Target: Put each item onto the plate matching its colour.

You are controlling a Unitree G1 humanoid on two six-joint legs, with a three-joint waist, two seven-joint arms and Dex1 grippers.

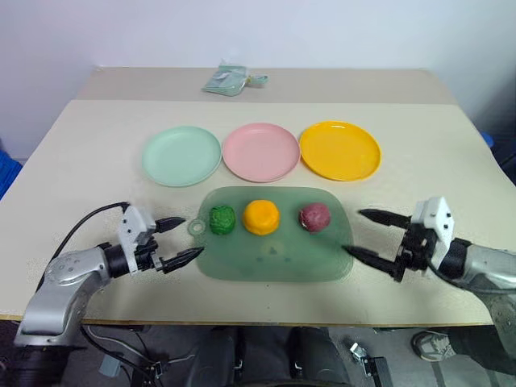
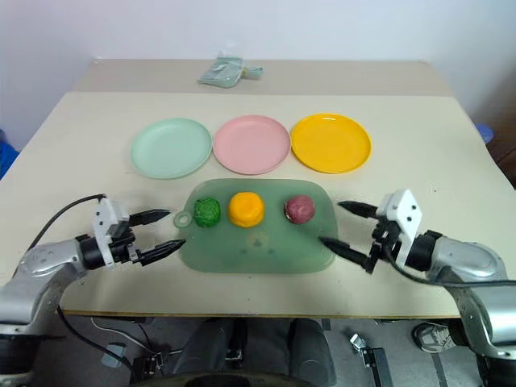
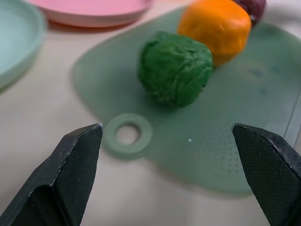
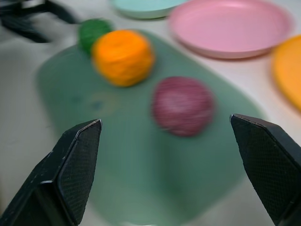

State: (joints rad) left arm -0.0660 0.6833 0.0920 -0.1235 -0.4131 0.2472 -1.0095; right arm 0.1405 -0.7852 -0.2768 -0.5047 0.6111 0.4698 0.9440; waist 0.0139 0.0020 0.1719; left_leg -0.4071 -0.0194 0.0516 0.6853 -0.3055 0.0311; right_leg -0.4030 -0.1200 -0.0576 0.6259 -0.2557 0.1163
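left fingers (image 1: 179, 239): spread, empty, at tray's (image 1: 274, 260) 9 o'clock by ring tab
right fingers (image 1: 369, 235): spread, empty, at tray's 3 o'clock
balls: green (image 1: 222, 220), orange (image 1: 261, 217), maroon (image 1: 314, 216) on tray
plates: mint (image 1: 181, 155), pink (image 1: 260, 151), yellow (image 1: 339, 150) at 12 o'clock, bare

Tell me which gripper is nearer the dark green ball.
Left. The left gripper, open, sits just off the tray's ring-tab end, close beside the dark green ball. The right gripper, also open, is at the tray's opposite end, nearest the maroon ball.
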